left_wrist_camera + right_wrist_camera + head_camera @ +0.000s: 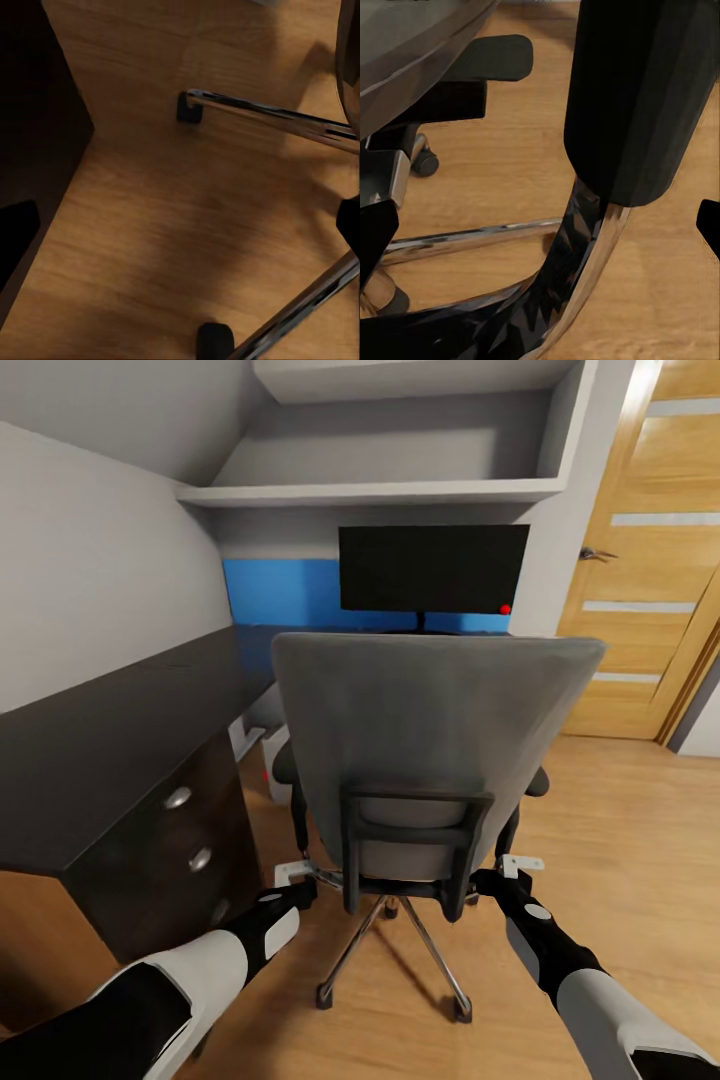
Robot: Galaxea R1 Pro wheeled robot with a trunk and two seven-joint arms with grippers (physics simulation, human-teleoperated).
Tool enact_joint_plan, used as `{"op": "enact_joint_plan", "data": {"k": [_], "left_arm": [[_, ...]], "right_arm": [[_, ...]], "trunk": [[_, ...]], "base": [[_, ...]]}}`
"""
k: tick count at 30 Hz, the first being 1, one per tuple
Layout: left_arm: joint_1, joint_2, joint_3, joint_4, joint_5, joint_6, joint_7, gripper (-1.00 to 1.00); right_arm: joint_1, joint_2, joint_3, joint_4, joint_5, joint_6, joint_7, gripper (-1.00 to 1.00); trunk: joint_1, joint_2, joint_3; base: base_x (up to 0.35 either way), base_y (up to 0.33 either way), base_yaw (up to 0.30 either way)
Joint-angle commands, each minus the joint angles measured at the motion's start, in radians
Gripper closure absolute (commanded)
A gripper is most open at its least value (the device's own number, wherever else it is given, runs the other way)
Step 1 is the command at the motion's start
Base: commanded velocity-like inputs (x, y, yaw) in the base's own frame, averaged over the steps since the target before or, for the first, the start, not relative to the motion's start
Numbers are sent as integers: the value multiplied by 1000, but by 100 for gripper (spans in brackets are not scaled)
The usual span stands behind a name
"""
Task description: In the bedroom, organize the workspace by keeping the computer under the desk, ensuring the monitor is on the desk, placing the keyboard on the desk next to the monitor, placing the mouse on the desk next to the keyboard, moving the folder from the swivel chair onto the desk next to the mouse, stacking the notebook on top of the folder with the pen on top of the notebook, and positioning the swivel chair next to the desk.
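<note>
From head height we look forward and down at the swivel chair (430,750) before the desk (90,760). Both wrist cameras sit close, sharing its chrome base (277,120) (472,240).

The swivel chair (430,760) stands at the frame's centre, its back toward the camera. The monitor (433,568) sits behind it, upper centre, on the desk (90,750) running along the left.

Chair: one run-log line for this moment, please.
chair: back to camera, facing desk | monitor: on desk | left gripper, right gripper: flanking chair, jaw state unclear | seat contents hidden
</note>
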Motion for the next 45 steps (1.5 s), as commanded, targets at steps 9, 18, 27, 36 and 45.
{"op": "enact_joint_plan", "data": {"k": [9, 18, 27, 36, 45], "left_arm": [[-1, 0, -11, -2, 6, 1, 1, -100], [-1, 0, -11, -2, 6, 1, 1, -100], [-1, 0, -11, -2, 6, 1, 1, -100], [-1, 0, -10, -2, 6, 0, 1, -100], [-1, 0, -10, -1, 6, 0, 1, -100]], "right_arm": [[-1, 1, -1, 0, -3, -3, 0, -100], [-1, 1, -1, 0, -3, -3, 0, -100], [-1, 0, -1, 0, -3, -3, 0, -100], [-1, 0, -1, 0, -3, -3, 0, -100], [-1, 0, -1, 0, -3, -3, 0, -100]], "trunk": [[0, 0, -1], [0, 0, -1], [0, 0, -1], [0, 0, -1], [0, 0, -1]], "base": [[317, -118, 0], [317, -121, 0], [317, -129, 0], [64, -42, 0], [-300, -56, 0]]}}
